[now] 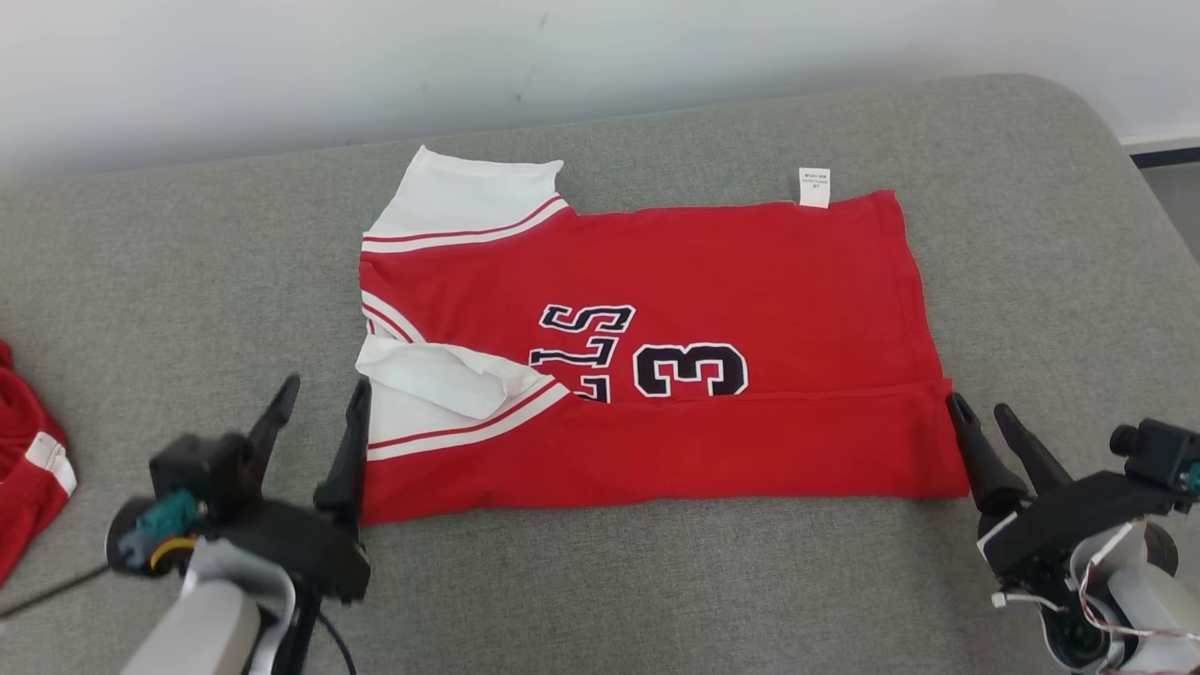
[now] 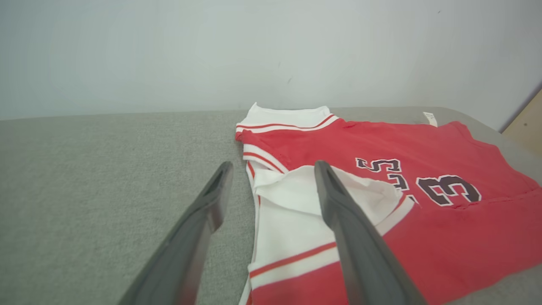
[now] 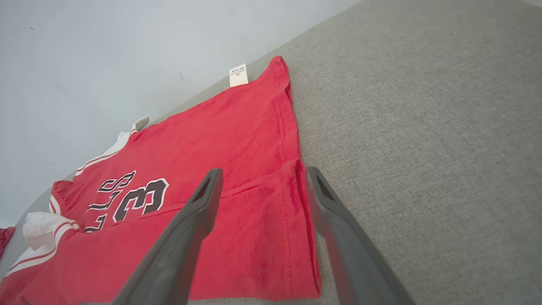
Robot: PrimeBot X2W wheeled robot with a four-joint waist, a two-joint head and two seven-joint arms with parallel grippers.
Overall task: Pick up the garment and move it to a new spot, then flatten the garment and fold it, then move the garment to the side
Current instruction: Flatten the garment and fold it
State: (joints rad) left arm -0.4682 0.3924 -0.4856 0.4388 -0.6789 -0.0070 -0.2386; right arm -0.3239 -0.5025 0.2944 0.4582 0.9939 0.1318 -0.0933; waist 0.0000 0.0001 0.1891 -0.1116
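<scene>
Hovering our left gripper [image 1: 325, 384] and right gripper [image 1: 978, 405] at near corners of jersey [image 1: 703, 272], fingers spread wide, gripping nothing. Jersey lies flat on cushion [image 1: 656, 581], near strip folded over; we judge corners flanked for next fold.

A grey cushion [image 1: 656, 591] bears a folded red jersey [image 1: 750, 281] and, far left, another red garment [image 1: 23, 441].

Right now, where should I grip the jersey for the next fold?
Probably the jersey by its two near corners, from the near side: left gripper at the white end, right gripper at the hem end. It lies flat, folded edge facing both.
</scene>
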